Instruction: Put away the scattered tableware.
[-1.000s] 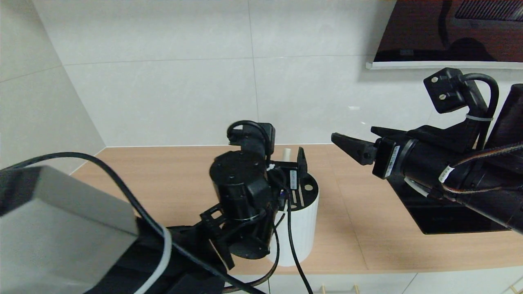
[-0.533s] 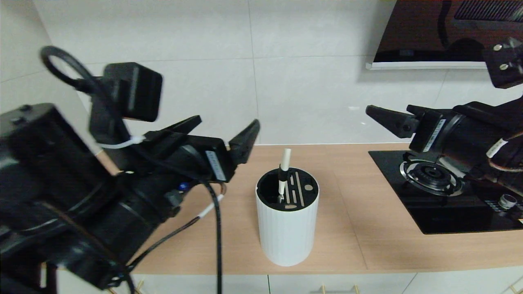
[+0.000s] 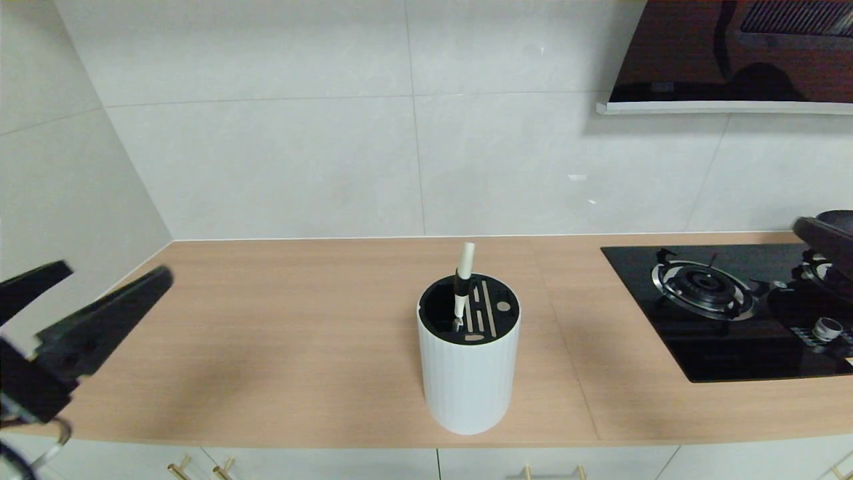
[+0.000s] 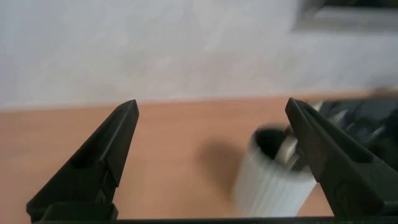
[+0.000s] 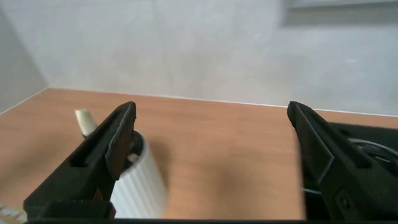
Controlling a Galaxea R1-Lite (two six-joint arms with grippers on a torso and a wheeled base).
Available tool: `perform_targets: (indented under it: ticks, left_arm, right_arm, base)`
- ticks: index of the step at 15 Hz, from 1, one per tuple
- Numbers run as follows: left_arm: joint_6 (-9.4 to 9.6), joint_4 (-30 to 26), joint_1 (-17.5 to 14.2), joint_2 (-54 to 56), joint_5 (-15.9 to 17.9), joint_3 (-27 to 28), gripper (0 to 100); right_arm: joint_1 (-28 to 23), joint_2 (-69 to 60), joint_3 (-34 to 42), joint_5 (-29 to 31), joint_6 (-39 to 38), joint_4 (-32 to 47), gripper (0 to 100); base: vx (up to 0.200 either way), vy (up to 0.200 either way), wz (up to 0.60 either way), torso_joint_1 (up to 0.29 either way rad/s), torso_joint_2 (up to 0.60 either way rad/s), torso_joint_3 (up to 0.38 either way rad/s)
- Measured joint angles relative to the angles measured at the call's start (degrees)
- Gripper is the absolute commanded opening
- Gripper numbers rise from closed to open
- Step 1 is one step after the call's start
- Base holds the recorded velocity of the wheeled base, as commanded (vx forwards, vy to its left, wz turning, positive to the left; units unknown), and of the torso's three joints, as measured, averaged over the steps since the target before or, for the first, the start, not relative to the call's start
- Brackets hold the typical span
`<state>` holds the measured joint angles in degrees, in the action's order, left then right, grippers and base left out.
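A white ribbed utensil holder (image 3: 468, 373) with a slotted black top stands near the front of the wooden counter (image 3: 300, 333). A utensil with a cream handle (image 3: 466, 259) and a black collar stands upright in it. My left gripper (image 3: 120, 269) is at the far left edge, well away from the holder, open and holding nothing. In the left wrist view its fingers (image 4: 93, 168) stand wide apart with the holder (image 4: 273, 177) far beyond them. My right gripper (image 3: 823, 237) is out of the head view. In the right wrist view that gripper (image 5: 211, 107) is open and empty, with the holder (image 5: 142, 183) off to one side.
A black gas stove (image 3: 720, 313) takes up the right end of the counter, with a range hood (image 3: 733, 53) above it. White tiled walls close off the back and the left. The counter's front edge runs just before the holder.
My left gripper let go of the cream-handled utensil over the holder and pulled back to the far left. My right arm drew back past the right edge. The utensil stays in the holder.
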<state>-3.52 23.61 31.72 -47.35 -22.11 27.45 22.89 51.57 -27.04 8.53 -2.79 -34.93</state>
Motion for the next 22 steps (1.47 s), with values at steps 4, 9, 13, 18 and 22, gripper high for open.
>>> perform_targets:
  ticks: [4,9,13,18,22]
  left_arm:
    - [-0.02,-20.8,-9.4,22.4,2.7,-1.2,100]
    - [-1.27,-28.4,-22.5,38.9,1.7,-2.6,100]
    - [-0.44,-28.6,-29.6,43.6,3.9,-4.6,100]
    - [1.39,-25.1,-31.9,47.1,10.5,-20.4,100]
    - [2.05,-22.1,-32.0,47.4,18.5,-27.0,100]
  right_arm:
    - [-4.9,-22.4,4.3,-0.1,0.2,18.8,100]
    - [-15.3,-42.0,6.8,0.7,3.5,31.0,100]
    - [-22.0,-48.7,11.2,-2.5,4.0,32.2,100]
    - [-23.0,-51.3,23.0,-5.1,4.0,32.0,100]
    - [-23.0,-51.6,26.7,-8.5,3.5,33.3,100]
  base:
    - [0.0,0.0,0.0,0.0,0.0,0.0]
    - [0.0,0.0,0.0,0.0,0.0,0.0]
    - [0.0,0.0,0.0,0.0,0.0,0.0]
    - [0.0,0.0,0.0,0.0,0.0,0.0]
    - [0.0,0.0,0.0,0.0,0.0,0.0]
